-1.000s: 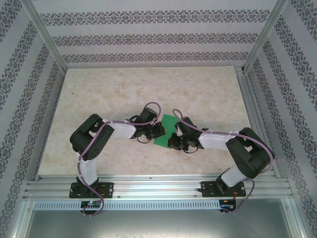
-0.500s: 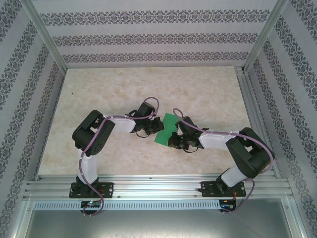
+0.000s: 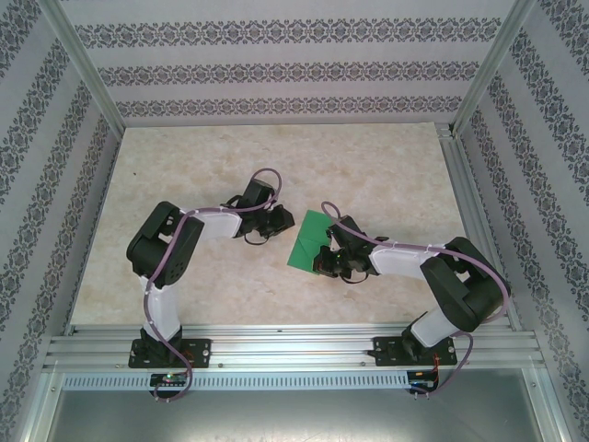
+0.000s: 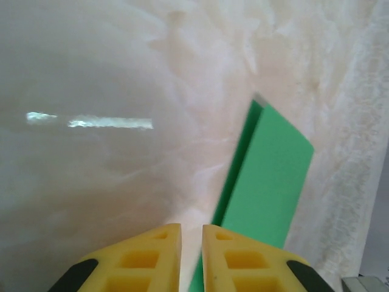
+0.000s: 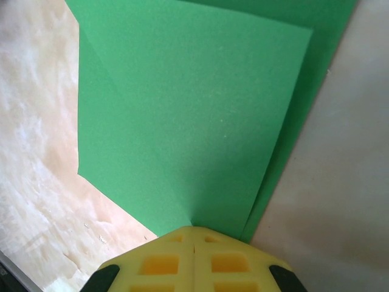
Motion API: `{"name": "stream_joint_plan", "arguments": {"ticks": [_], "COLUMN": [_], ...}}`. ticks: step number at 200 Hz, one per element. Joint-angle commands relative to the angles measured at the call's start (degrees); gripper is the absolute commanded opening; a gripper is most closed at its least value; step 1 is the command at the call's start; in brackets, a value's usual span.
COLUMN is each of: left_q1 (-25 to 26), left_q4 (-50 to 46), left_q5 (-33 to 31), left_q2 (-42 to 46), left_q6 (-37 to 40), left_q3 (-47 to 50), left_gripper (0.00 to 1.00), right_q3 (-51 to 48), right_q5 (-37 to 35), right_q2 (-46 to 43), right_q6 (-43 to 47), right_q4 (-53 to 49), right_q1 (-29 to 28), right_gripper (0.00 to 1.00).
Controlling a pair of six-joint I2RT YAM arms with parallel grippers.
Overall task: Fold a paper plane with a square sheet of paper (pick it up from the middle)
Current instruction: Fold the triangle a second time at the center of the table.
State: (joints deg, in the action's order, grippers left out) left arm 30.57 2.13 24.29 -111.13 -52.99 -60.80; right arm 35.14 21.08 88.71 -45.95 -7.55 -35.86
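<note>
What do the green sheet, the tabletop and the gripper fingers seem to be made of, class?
Sheet: thin paper, matte bright green; it holds sharp folds and overlapping layers. Tabletop: glossy, marbled beige, perhaps stone or laminate; a light streak reflects in it. Fingers: yellow, likely moulded or printed plastic, with hollow square cells.

no legible text, label, brand, number or sign in any view.
</note>
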Motion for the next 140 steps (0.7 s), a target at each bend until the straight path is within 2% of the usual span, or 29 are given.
{"name": "stream_joint_plan", "arguments": {"ticks": [1,73,140], "left_q1": [1.1,6.5,6.8], "left_q4": [1.5,6.8,7.7], "left_q5": [3.6,7.5,5.9], "left_q2": [4.7,2.5,-3.1], "left_q6": [0.4,-4.2,-3.7], "left_q3": [-0.1,3.4,3.9], "left_gripper": [0.17,0.13,0.12], "right_q3": [-0.4,0.5,0.5], "right_q5": [-2.8,-3.0,-2.2], "right_q2": [1.5,1.2,1.1], "right_q6": [1.8,2.2,2.3], "right_q4": [-8.5,-8.6,-7.9], "right_q1": [0.5,0.9,1.2], "right_gripper": [0.00,0.00,0.00]}}
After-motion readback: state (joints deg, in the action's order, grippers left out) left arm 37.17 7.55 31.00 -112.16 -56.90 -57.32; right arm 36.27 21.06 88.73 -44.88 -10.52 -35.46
